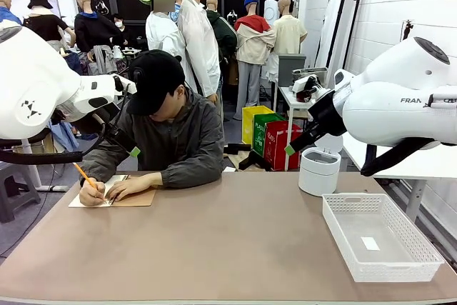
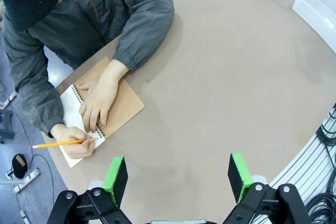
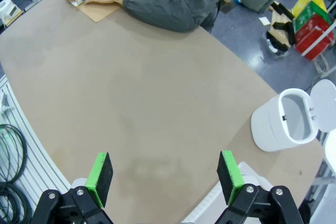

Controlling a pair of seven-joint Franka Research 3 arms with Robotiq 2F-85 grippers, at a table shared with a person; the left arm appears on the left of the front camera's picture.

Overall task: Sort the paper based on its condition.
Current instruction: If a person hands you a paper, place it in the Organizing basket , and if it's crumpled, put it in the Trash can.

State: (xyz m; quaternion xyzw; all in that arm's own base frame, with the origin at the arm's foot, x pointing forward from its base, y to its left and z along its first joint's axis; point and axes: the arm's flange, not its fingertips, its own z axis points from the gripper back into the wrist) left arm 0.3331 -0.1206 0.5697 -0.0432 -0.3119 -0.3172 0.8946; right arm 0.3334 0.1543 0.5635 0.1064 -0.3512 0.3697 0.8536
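The paper [image 2: 72,109] is the white top page of an open spiral-bound notebook with a brown cover [image 2: 126,106], lying at the table's far left [image 1: 88,201]. A person in a grey jacket leans over it. One hand [image 2: 100,100] presses on the page and the other writes with an orange pencil [image 2: 56,143]. My left gripper [image 2: 178,179] hangs open above the table, well short of the notebook, with nothing between its fingers. High over the table's right half, my right gripper [image 3: 165,174] is open and holds nothing.
A round white bin [image 1: 319,171] with its lid flipped open stands at the far right. In front of it sits a white mesh basket [image 1: 397,272] with a tiny white tag [image 1: 370,243] inside. Bare brown tabletop [image 1: 228,241] spans the middle.
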